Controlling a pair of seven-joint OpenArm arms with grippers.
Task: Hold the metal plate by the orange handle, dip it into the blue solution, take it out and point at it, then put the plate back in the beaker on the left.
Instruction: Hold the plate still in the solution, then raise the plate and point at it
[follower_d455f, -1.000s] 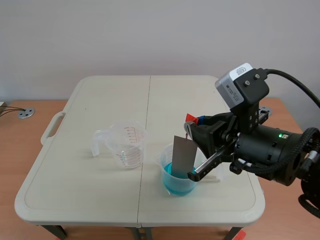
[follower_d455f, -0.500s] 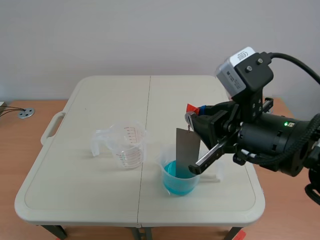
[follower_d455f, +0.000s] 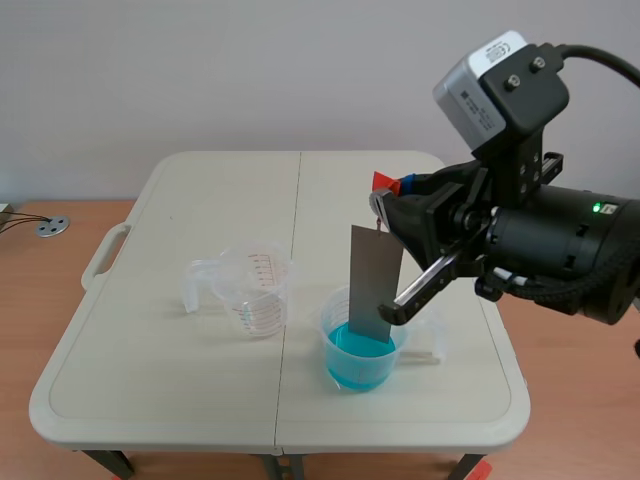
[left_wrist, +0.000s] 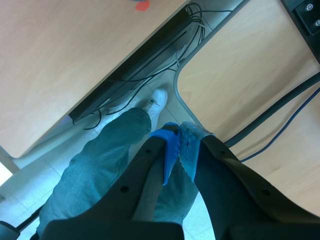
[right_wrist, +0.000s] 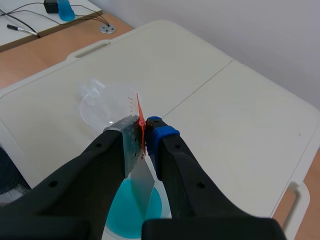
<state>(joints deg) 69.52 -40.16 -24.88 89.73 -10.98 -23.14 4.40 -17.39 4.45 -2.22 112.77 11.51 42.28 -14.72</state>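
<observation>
Scene, right arm: in from the right, and the right gripper sits high over the near half of the table.
Scene, fingers: the 2 fingers pinch the orange handle at the top of the metal plate.
Scene, plate: hangs upright, its lower end down inside the cup of blue liquid (whether the edge is under the surface, I cannot tell).
Scene, measuring cup: the clear measuring cup with red marks stands just left of the blue one, apart from it.
Scene, left arm: not in this view.
Left wrist, fingers: the left gripper has its 2 pads pressed together on nothing.
Left wrist, below: down past the gripper are a person's leg in jeans, a white shoe and a bunch of cables.
Right wrist, fingers: the right gripper is clamped on the orange handle, 1 pad on each face.
Right wrist, plate: the metal plate drops straight below the fingers toward the blue liquid.
Right wrist, measuring cup: the clear measuring cup stands ahead of the gripper on the table.
</observation>
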